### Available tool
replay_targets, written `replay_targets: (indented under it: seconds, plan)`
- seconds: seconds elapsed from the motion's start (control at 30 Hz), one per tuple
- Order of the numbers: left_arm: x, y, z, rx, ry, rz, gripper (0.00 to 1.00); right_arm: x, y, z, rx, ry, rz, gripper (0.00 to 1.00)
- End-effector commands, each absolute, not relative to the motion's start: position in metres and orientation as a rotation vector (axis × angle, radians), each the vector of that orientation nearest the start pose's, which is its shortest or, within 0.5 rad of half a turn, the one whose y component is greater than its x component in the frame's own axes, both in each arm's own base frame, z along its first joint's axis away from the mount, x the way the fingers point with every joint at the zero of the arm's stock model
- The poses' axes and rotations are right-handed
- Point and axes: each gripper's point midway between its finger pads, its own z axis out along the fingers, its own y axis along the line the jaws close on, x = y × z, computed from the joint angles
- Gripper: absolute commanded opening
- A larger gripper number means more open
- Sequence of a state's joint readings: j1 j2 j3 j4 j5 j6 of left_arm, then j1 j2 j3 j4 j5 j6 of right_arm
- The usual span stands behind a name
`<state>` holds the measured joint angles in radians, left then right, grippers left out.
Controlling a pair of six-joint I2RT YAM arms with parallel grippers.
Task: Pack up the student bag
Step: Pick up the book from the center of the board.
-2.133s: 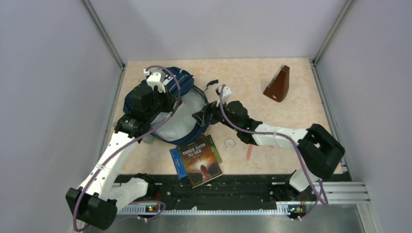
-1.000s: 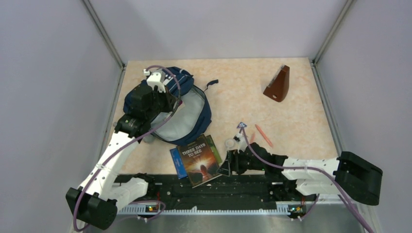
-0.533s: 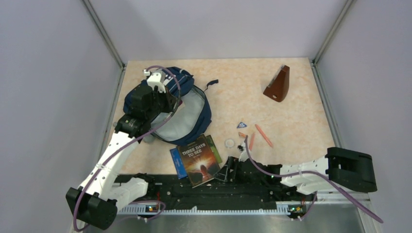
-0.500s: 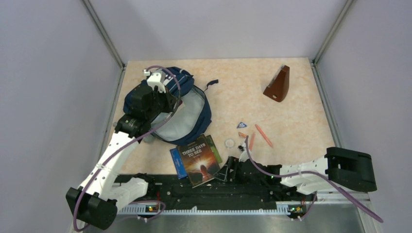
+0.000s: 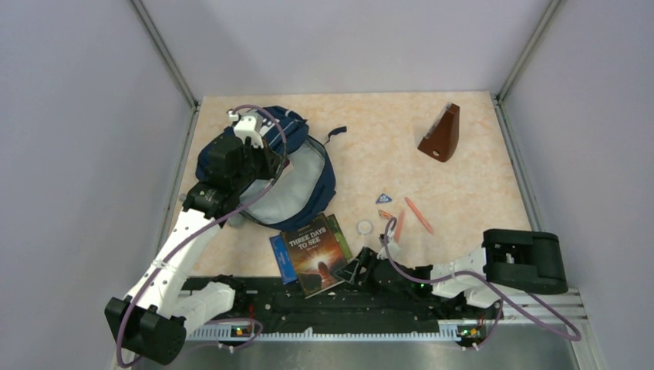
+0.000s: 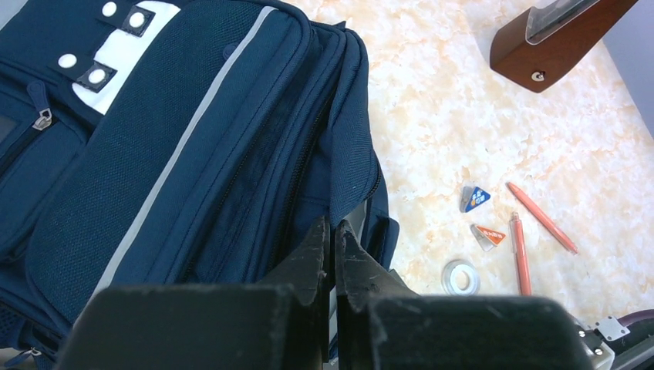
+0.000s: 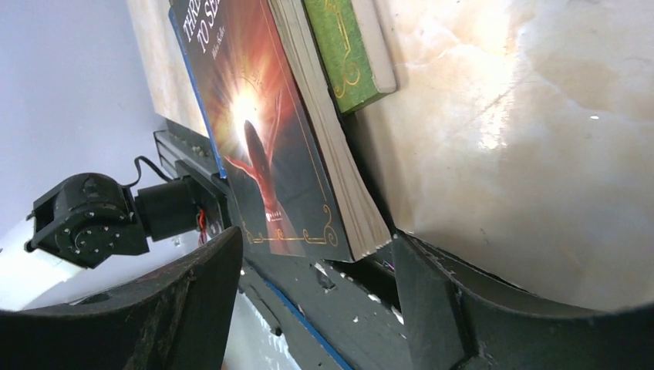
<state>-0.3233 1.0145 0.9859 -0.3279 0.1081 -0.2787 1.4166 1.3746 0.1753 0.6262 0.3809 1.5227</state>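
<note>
Where the table (image 5: 463,177) runs to its far left corner, the student bag (image 5: 301,173) lies with its main compartment unzipped and its grey lining showing. The left arm crosses the bag's left side and hides part of it from above.

The left gripper (image 6: 333,231) has its jaws pressed together at the rim of that opening. Whether fabric is caught between them cannot be told.

The right gripper (image 7: 316,248) sits low at the near edge with its jaws spread wide, one finger on each side of the near corner of a stack of books. The top book (image 5: 318,254) has a dark cover with a sunburst. A green book (image 5: 340,236) and a blue book (image 5: 278,260) show beneath it. The stack lies just beside the bag's near side and partly overhangs the black rail (image 5: 308,302).

Loose items lie right of the stack, apart from the bag:
- a tape roll (image 5: 364,227)
- an orange pen (image 5: 419,215)
- a second pen (image 5: 399,223)
- a small blue triangle (image 5: 383,199)
- a small orange piece (image 5: 385,214)

A brown wedge (image 5: 441,133) stands well apart at the far right.
</note>
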Motion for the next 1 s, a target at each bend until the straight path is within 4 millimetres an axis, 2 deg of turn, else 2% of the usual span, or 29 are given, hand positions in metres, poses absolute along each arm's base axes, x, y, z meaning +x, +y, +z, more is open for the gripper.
replay_targets:
  seconds: [0.0, 0.07, 0.27, 0.47, 0.67, 0.97]
  plan:
    - [0.323, -0.147, 0.312, 0.123, 1.783, -0.571, 0.00, 0.082, 0.331, 0.035, 0.429, 2.317, 1.301, 0.69]
    - [0.323, -0.146, 0.311, 0.122, 1.785, -0.569, 0.00, 0.084, 0.335, 0.038, 0.431, 2.298, 1.322, 0.67]
    - [0.323, -0.147, 0.311, 0.125, 1.786, -0.573, 0.00, 0.087, 0.337, 0.034, 0.445, 2.288, 1.313, 0.46]
    - [0.323, -0.148, 0.310, 0.126, 1.789, -0.572, 0.00, 0.092, 0.337, 0.044, 0.430, 2.245, 1.308, 0.31]
    - [0.324, -0.147, 0.310, 0.124, 1.790, -0.567, 0.00, 0.105, 0.333, 0.059, 0.365, 2.184, 1.212, 0.28]
    - [0.324, -0.147, 0.308, 0.125, 1.794, -0.563, 0.00, 0.119, 0.337, 0.087, 0.306, 2.056, 1.211, 0.26]
